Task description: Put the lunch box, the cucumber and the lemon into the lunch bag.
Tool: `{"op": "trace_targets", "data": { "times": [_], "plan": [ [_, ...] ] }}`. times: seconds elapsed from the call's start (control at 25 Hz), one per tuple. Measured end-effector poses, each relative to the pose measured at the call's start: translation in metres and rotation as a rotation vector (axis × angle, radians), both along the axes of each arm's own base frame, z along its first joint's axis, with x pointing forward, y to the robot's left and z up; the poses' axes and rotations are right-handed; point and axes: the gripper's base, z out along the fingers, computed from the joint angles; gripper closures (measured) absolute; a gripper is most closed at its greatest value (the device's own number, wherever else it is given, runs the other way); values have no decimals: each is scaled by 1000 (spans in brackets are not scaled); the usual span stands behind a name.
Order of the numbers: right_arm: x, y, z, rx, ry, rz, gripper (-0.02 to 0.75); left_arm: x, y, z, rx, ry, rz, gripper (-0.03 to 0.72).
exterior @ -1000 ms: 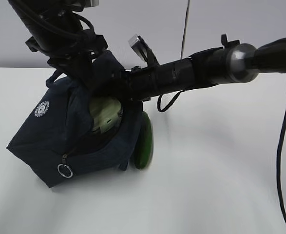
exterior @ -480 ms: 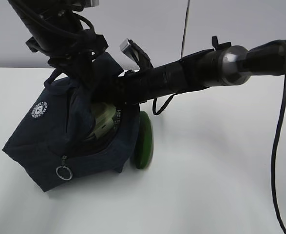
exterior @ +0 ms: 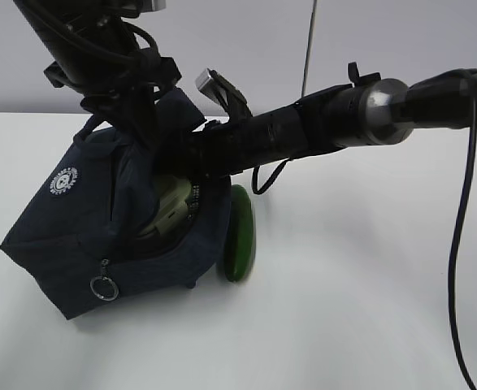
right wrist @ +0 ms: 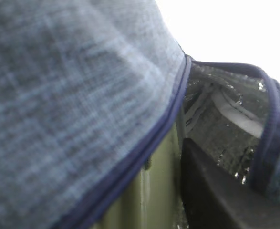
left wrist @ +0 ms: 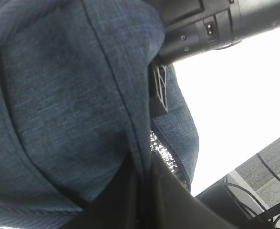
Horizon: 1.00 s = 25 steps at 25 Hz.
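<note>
Through the right wrist camera I saw the lunch bag (right wrist: 68,105) filling most of the view, its piped edge running diagonally. Past it lay silvery lining (right wrist: 216,129) and a sage-green lunch box (right wrist: 154,191) edge.

Navy lunch bag (exterior: 75,236) with white logo (exterior: 62,181), sage-green lunch box (exterior: 169,213), dark green cucumber (exterior: 240,234)

The lunch bag (exterior: 84,236) sits tilted on the left part of the table (exterior: 360,309), its open mouth turned toward the right and front. The lunch box (exterior: 169,207) lies inside that mouth, partly covered by the bag's fabric. The cucumber (exterior: 240,234) lies on the table just to the right of the bag, against its side. The left arm (exterior: 100,65) comes down onto the top of the bag from above, and the right arm (exterior: 319,126) reaches in from the right, its front end going into the opening above the box.
</note>
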Motion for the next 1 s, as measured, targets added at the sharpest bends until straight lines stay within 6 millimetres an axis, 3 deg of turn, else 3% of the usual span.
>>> {"op": "trace_targets", "data": {
  "times": [0.24,0.52,0.68,1.0],
  "plan": [
    [-2,3,4,38,10,20,286,0,0,-1,4,2,-1,692],
    [-5,0,5,50,26,78,273,0,1,-1,10,-1,-1,692],
    [-2,-18,8,92,73,110,273,4,7,-1,9,0,17,692],
    [15,-76,24,197,114,70,273,14,26,-1,8,1,74,692]
  ]
}}
